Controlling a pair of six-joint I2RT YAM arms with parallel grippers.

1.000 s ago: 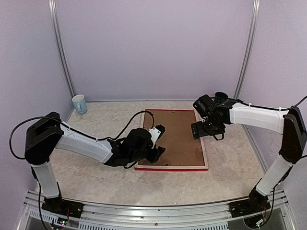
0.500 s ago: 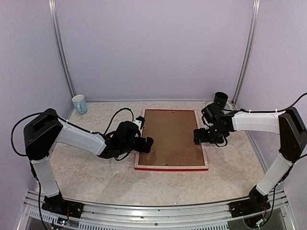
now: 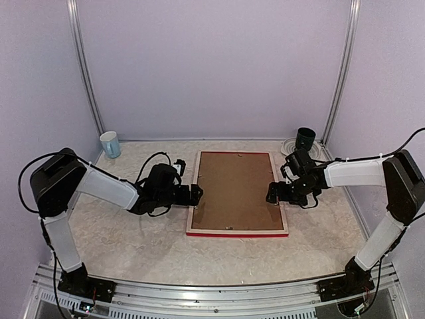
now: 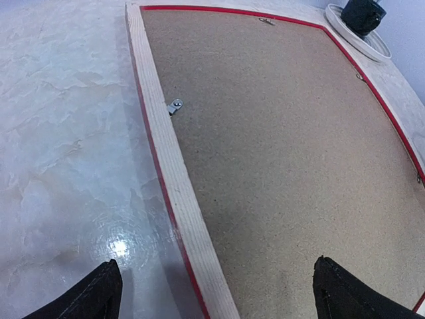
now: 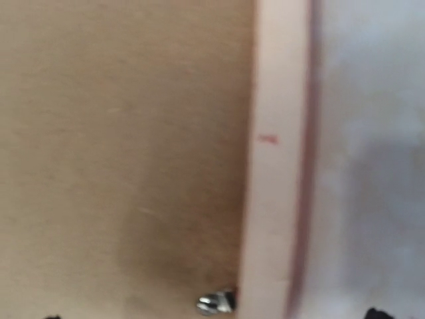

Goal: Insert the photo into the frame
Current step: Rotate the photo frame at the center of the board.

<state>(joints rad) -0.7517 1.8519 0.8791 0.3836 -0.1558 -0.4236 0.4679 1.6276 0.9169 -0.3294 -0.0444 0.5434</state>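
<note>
Frame lies flat, back up, mid worktop with the brown backing board seated in it; its long axis runs from the arm bases toward the back wall, a red short rail nearest the bases. Left end effector is released, fingers spread wide astride the frame's left rail and gripping nothing; right end effector is also released, low over the right rail by a metal clip. A second ago the left arm was over the left part of the board; it has backed out to the left rail with jaws widened, the right one has dropped and slid nearer, and the frame is unmoved.
</note>
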